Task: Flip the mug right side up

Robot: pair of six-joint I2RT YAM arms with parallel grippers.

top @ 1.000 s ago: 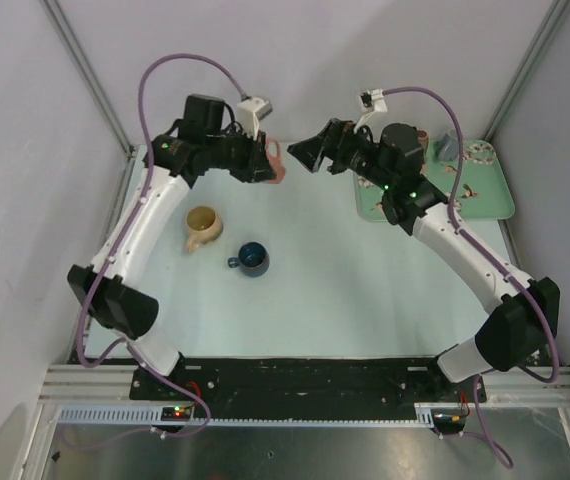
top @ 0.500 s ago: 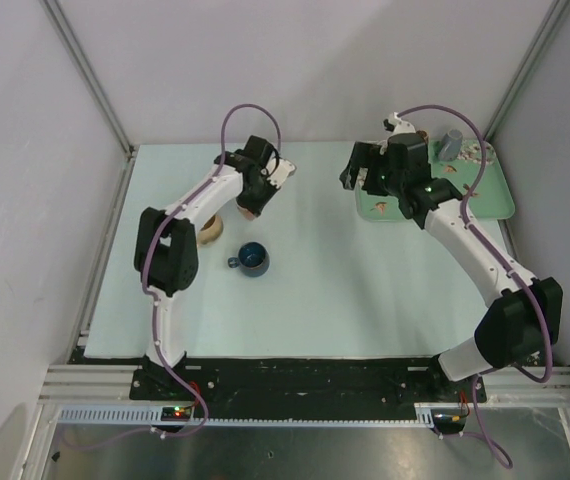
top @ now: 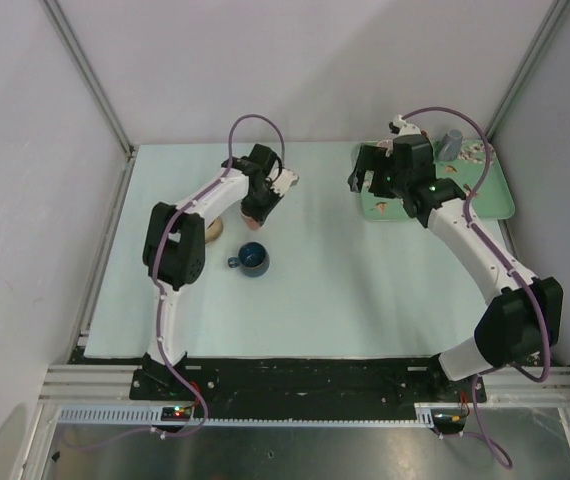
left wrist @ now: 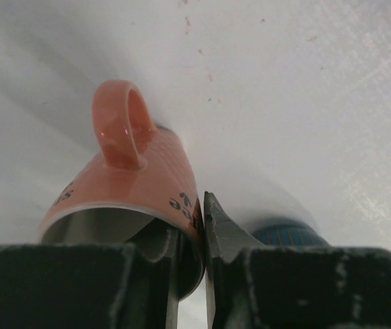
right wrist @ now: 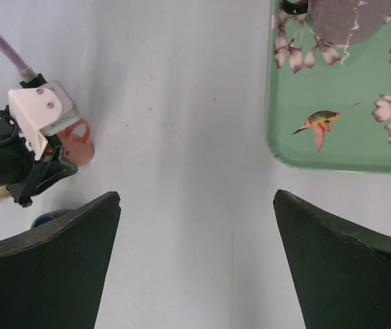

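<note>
My left gripper (left wrist: 199, 205) is shut on the rim of a salmon-pink mug (left wrist: 134, 185), with one finger inside and one outside. The mug's open mouth faces the wrist camera and its base points at the table; the handle sticks out to the side. In the top view the left gripper (top: 257, 205) points down over the far-left table, the mug (top: 249, 213) mostly hidden under it. The mug also shows in the right wrist view (right wrist: 79, 142). My right gripper (right wrist: 197, 194) is open and empty, hovering by the tray's left edge (top: 362, 180).
A dark blue mug (top: 253, 258) stands upright just in front of the left gripper. A beige mug (top: 210, 229) is partly hidden behind the left arm. A green flowered tray (top: 485, 195) at the far right holds a grey cup (top: 451, 143).
The left arm has swung down from a raised pose and carried the pink mug low over the table near the blue mug. The right arm has drawn back toward the tray.
</note>
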